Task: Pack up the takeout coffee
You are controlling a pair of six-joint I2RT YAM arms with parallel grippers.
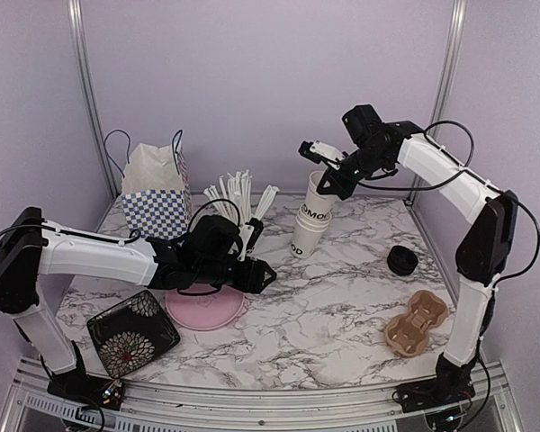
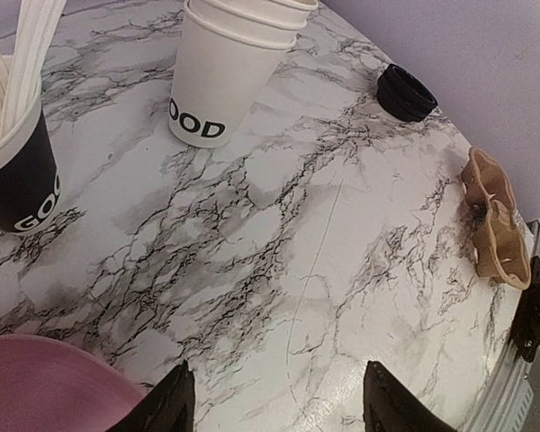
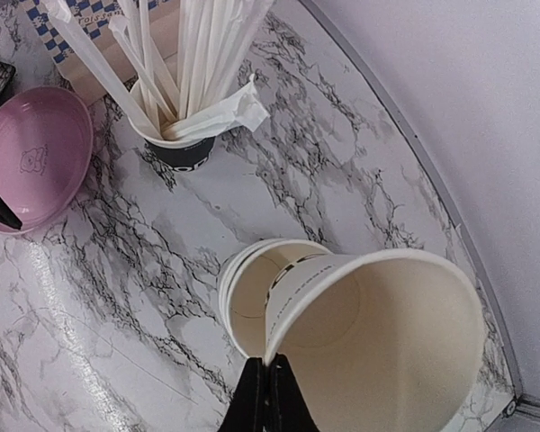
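My right gripper [image 3: 270, 382] is shut on the rim of a white paper cup [image 3: 387, 342] with black lettering, pinching its wall. The cup [image 1: 317, 202] hangs tilted, open and lidless, with its base still at the mouth of the stack of white cups [image 1: 302, 241] below it. That stack [image 3: 252, 301] stands at the back middle of the marble table. A small pile of black lids [image 1: 402, 260] lies to its right. My left gripper [image 2: 277, 400] is open and empty, low over bare marble beside the pink plate [image 2: 45, 387]. The stack [image 2: 225, 76] is far ahead of it.
A black cup of white sticks [image 1: 238, 205] stands left of the stack, with a checkered paper bag [image 1: 153, 193] behind it. A brown cardboard cup carrier [image 1: 417, 319] lies at the front right. A black floral plate [image 1: 132, 331] sits at the front left.
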